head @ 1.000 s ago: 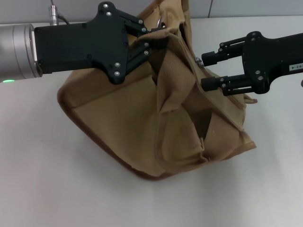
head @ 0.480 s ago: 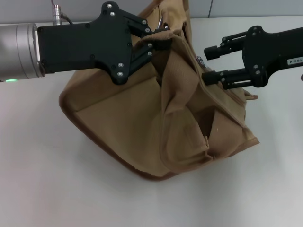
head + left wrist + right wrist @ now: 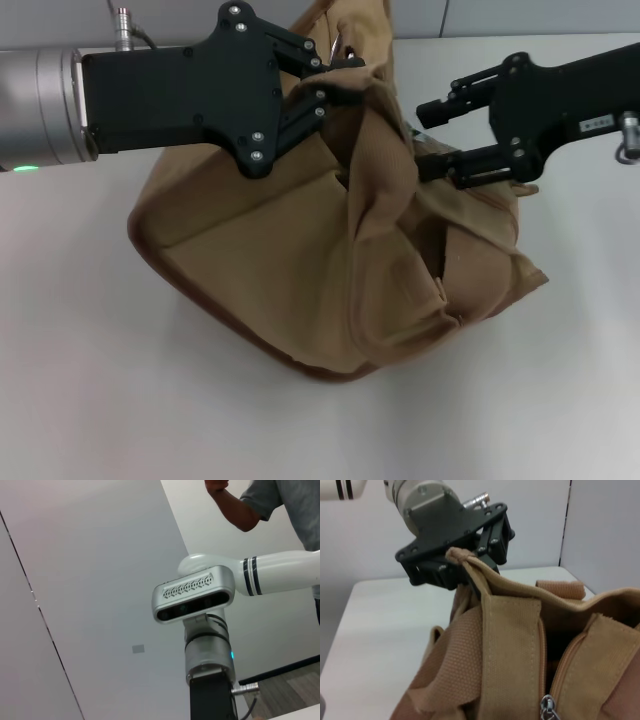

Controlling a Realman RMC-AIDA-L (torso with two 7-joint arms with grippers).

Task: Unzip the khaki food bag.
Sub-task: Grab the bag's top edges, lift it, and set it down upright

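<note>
Left end effector (image 3: 335, 85) clamped on a bunched corner of the khaki food bag (image 3: 300, 270), holding that end pulled up off the tabletop (image 3: 90, 380) while the rest sags below and to the side of it. Right end effector (image 3: 428, 138) spread wide and holding nothing, one finger above and one against the bag's upper fabric on the far side from the left one. In the right wrist view, silver zipper pull (image 3: 548, 706) visible just ahead of the right end effector, at a point where the zipper track (image 3: 565, 665) parts; an open stretch shows beyond the pull. Judged as early in the task: bag steadied, pull not yet gripped, zipper partly open, the rest of the unzipping left. Wide webbing handle (image 3: 512, 650) draped across the top beside the pull, likely to crowd the approach. Plain white tabletop, pale partition wall (image 3: 600, 525) behind. In the left wrist view, a person's arm (image 3: 235, 505) in a grey shirt.
</note>
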